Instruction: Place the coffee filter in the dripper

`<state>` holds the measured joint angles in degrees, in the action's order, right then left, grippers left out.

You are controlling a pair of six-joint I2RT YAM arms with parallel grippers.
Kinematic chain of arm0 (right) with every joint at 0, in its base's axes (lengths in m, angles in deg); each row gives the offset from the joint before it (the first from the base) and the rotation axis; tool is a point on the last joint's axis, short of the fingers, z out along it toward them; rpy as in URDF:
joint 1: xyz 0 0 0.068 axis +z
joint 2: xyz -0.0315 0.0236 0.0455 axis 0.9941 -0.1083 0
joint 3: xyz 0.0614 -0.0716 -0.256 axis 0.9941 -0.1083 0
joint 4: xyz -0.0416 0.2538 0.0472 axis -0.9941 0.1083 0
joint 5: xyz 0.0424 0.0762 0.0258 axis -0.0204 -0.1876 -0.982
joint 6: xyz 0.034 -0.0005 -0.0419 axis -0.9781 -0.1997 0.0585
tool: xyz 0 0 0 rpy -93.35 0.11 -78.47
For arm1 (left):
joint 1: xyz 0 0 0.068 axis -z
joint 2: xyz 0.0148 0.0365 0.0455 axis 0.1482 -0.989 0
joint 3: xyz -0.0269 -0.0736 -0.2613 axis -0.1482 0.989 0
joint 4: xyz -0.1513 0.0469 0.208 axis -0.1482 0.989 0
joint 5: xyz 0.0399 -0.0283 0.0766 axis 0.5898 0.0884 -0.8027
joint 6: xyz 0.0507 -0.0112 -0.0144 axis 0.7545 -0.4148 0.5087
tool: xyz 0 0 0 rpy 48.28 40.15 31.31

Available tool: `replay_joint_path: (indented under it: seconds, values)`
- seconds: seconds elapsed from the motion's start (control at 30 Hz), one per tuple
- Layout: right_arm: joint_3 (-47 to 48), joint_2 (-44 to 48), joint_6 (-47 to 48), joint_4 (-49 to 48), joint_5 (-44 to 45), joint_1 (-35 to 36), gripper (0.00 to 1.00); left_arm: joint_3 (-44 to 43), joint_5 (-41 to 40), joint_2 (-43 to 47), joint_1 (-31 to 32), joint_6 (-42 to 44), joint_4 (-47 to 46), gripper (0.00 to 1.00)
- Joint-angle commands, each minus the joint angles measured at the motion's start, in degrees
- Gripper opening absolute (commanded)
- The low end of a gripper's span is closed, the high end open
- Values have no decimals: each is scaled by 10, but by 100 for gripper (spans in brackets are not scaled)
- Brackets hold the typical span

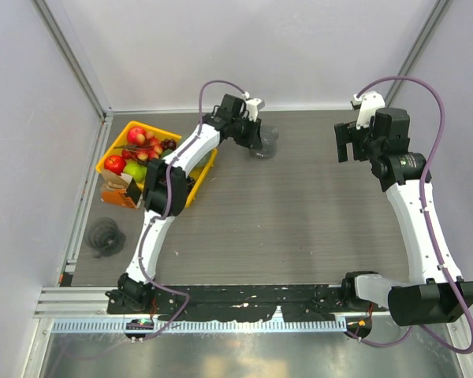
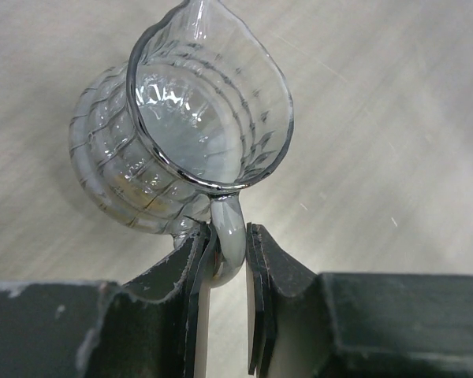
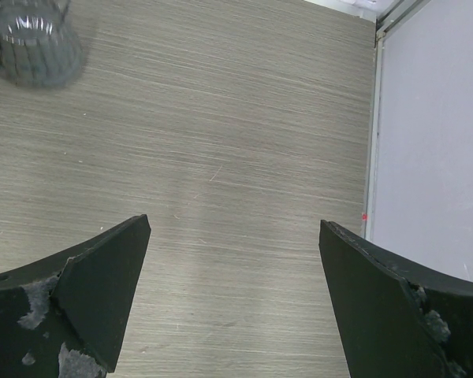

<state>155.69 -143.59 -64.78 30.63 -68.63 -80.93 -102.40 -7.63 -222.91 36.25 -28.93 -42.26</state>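
A clear ribbed glass jug with a pouring spout is at the far middle of the table. In the left wrist view its round rim faces the camera, and the jug (image 2: 189,134) is empty. My left gripper (image 1: 256,135) is shut on the jug's side handle (image 2: 230,236), with a pad pressed on each side; it shows in its own view too (image 2: 229,235). My right gripper (image 1: 348,145) is open and empty over bare table at the far right (image 3: 235,228). The jug also shows at the top left of the right wrist view (image 3: 31,43). No coffee filter is in view.
A yellow fruit tray (image 1: 110,153) with apples and grapes stands at the far left, under my left arm. An orange-brown carton (image 1: 120,193) sits at its near corner. A dark ribbed round object (image 1: 105,236) lies on the left side of the table. Enclosure walls (image 3: 433,142) bound the table.
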Motion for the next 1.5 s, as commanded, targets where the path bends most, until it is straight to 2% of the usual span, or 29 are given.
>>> replay_joint_path:
  seconds: [0.0, 0.2, 0.4, 0.5, 0.67, 0.87, 1.07, 1.23, 1.37, 1.47]
  values:
    - [1, 13, -11, -30, 10, -2, 95, 55, 137, 100, 5, 64, 0, 0]
    - [-2, 10, -7, -28, -24, -6, 95, 156, 241, 163, 4, 215, 108, 0]
    - [0, -2, 2, 5, -116, -11, 95, 256, 298, 222, 6, 407, 265, 0]
    - [-6, -3, 7, 9, -139, -12, 95, 316, 304, 255, 11, 475, 302, 0]
    - [-8, -7, 13, 15, -155, -11, 95, 401, 288, 280, 29, 483, 278, 0]
    - [-7, -10, 19, 19, -171, -12, 95, 431, 288, 283, 36, 469, 265, 2]
    - [-19, -3, 17, 19, -175, -12, 96, 414, 292, 282, 47, 533, 328, 0]
    - [-28, 9, 18, 19, -175, -12, 95, 382, 296, 266, 54, 625, 437, 0]
    - [-35, 16, 18, 18, -175, -13, 95, 367, 293, 248, 54, 623, 453, 2]
    - [-36, 21, 18, 18, -175, -12, 95, 353, 283, 235, 53, 611, 456, 9]
